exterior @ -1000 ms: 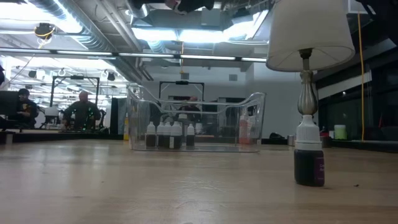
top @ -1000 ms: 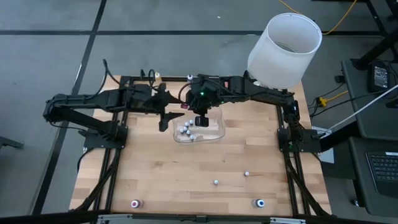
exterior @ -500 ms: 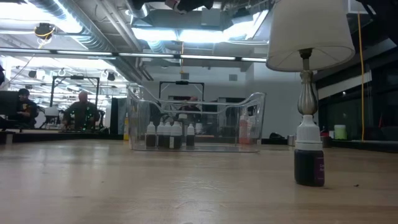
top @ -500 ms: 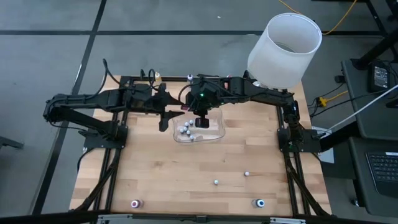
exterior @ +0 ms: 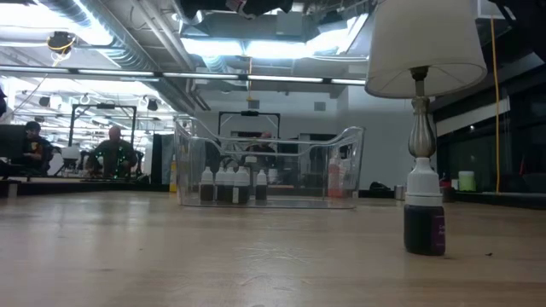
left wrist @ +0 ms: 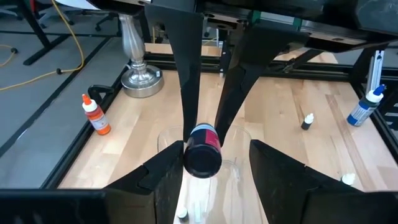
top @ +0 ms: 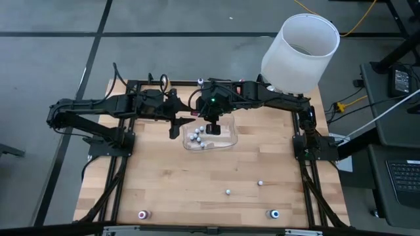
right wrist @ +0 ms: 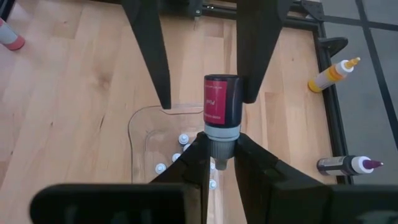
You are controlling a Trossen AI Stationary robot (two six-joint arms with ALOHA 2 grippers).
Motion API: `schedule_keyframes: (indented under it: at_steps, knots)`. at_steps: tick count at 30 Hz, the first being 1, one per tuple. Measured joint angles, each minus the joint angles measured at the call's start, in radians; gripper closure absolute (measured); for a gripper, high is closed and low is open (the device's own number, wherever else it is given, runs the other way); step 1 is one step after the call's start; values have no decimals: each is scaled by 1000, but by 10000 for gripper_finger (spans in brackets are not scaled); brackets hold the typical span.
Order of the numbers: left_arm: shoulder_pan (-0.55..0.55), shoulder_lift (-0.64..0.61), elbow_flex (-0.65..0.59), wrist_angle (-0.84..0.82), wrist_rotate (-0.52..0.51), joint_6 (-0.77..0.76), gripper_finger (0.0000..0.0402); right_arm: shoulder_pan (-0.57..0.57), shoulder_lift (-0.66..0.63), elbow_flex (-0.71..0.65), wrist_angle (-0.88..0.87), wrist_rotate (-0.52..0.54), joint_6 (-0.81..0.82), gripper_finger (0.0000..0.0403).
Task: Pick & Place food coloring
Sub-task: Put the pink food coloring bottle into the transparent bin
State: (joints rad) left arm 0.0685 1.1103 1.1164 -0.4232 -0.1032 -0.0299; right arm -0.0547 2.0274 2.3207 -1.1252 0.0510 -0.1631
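the right claw (right wrist: 219,149) grips a pink bottle (right wrist: 221,102) by its cap above the clear bin (top: 223,139); the left claw (left wrist: 208,163) is open around the bottle's base

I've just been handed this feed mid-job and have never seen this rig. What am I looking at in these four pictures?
Two dark robot arms work over a wooden table. One picture looks straight down, one looks level across the tabletop, and two come from cameras on the arms' wrists. The right claw grips a magenta-labelled food coloring bottle by its cap, above a clear bin that holds more small bottles. The left claw is open, with a finger on either side of that bottle's base. Loose bottles stand elsewhere on the table.
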Motion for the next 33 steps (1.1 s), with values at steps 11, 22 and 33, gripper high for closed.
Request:
schedule_keyframes:
  at_steps: [11, 22, 33]
  knots:
    - [1, 0, 0, -1, -7, 0, 299, 1, 0, 0, 2, -4, 0, 340]
    - [1, -1, 0, 0, -6, 0, 330, 0, 0, 0, 6, -3, -2, 316]
    - [-1, -9, 19, -9, -25, 31, 330, -1, -40, 36, 11, 9, -51, 283]
